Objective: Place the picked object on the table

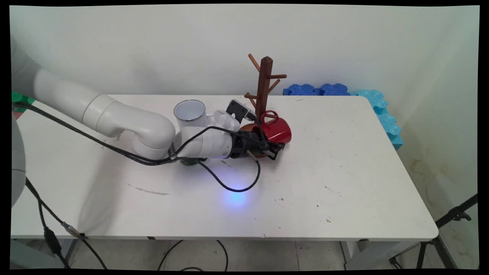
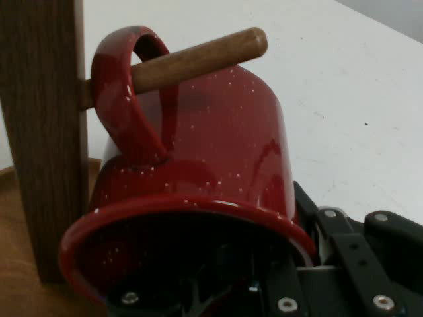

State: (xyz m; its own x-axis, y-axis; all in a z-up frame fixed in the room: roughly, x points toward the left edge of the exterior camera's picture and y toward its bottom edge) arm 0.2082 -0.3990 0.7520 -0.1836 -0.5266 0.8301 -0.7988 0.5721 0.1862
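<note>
A red speckled mug (image 1: 277, 130) lies tilted against the wooden mug tree (image 1: 263, 84), its handle looped over the tree's lowest peg (image 2: 198, 59). My gripper (image 1: 276, 149) reaches in low from the left and is shut on the mug's rim. In the hand view the red mug (image 2: 218, 145) fills the middle with its mouth facing the camera. One finger (image 2: 344, 244) lies outside the wall on the right and the other is lost in the dark inside. The tree's trunk (image 2: 46, 132) stands at the left on its round base (image 2: 13, 264).
A white mug (image 1: 190, 112) stands upright just behind my forearm, left of the tree. A dark green object (image 1: 189, 162) is mostly hidden under the arm. Blue foam pieces (image 1: 332, 89) lie along the table's far right edge. Black cables hang from the arm over the table.
</note>
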